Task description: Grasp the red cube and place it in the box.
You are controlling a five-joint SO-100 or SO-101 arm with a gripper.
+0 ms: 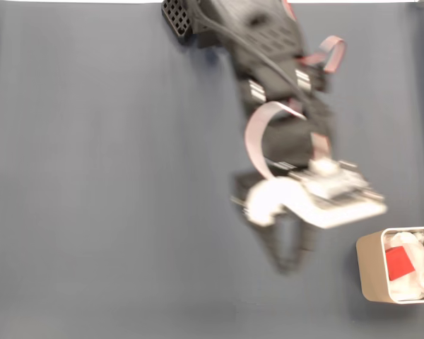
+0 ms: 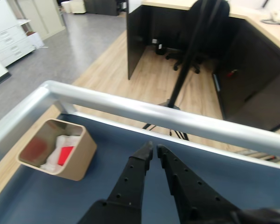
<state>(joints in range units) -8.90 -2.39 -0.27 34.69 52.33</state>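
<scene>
The red cube [image 1: 397, 263] lies inside the box [image 1: 369, 272] at the lower right of the fixed view, resting on crumpled white lining. In the wrist view the red cube [image 2: 66, 154] sits in the beige box [image 2: 79, 165] at the left. My gripper [image 2: 154, 148] is to the right of the box and apart from it, its black fingers [image 2: 130, 175] drawn together with nothing between them. The arm is blurred in the fixed view, where the gripper [image 1: 286, 263] points down-screen, left of the box.
The blue-grey table mat [image 1: 99, 176] spreads wide to the left in the fixed view. A silver rail [image 2: 154, 114] runs along the table edge just beyond the box. Past it are a wooden floor, a black stand [image 2: 182, 70] and desks.
</scene>
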